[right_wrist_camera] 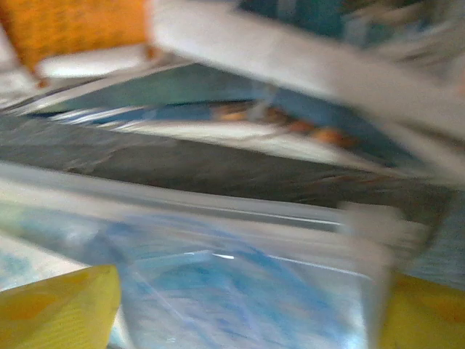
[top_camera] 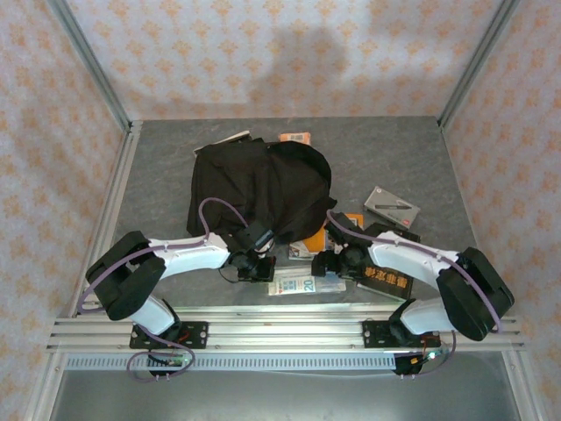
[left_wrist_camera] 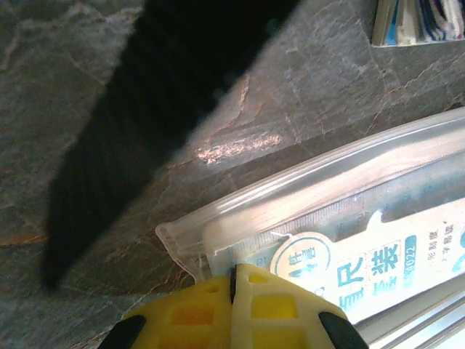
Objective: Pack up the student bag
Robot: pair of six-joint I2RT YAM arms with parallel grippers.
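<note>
The student bag [top_camera: 259,189] lies just beyond left gripper [top_camera: 256,268].

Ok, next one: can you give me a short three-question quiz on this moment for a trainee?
1. True or false: the left arm's fingers are spread wide apart.
2. What lies between the right arm's fingers? A) a clear plastic pouch B) an orange book C) a bag strap
3. What colour is the student bag?

Key: 1 false, they are pressed together; 2 A; 3 black.
</note>
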